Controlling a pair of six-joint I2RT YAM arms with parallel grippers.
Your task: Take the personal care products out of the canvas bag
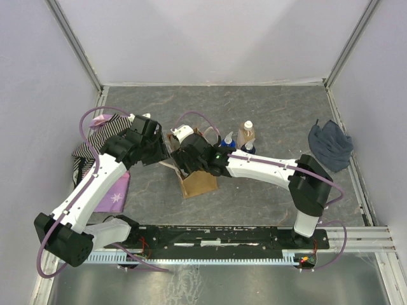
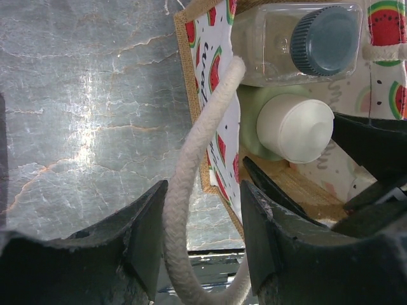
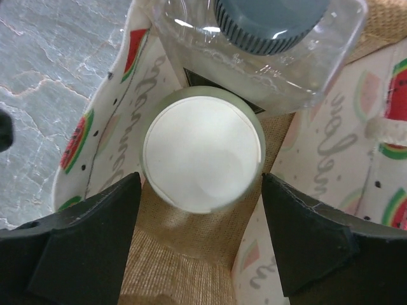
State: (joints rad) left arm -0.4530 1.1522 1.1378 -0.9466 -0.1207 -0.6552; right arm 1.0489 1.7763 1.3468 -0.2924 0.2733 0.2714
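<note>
Jaws of the right gripper (image 3: 200, 244) stand released astride the cream bottle (image 3: 202, 149) at centre frame inside the canvas bag (image 3: 191, 260), while the left gripper (image 2: 200, 235) clenches a bag handle (image 2: 191, 190); extraction under way, next requiring closure and lift.

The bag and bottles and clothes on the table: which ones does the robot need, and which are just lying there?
Needed: canvas bag; clear bottle and cream bottle inside it; amber bottle and blue bottles, already out.
Lying about: striped cloth; purple cloth; blue-grey cloth.
</note>
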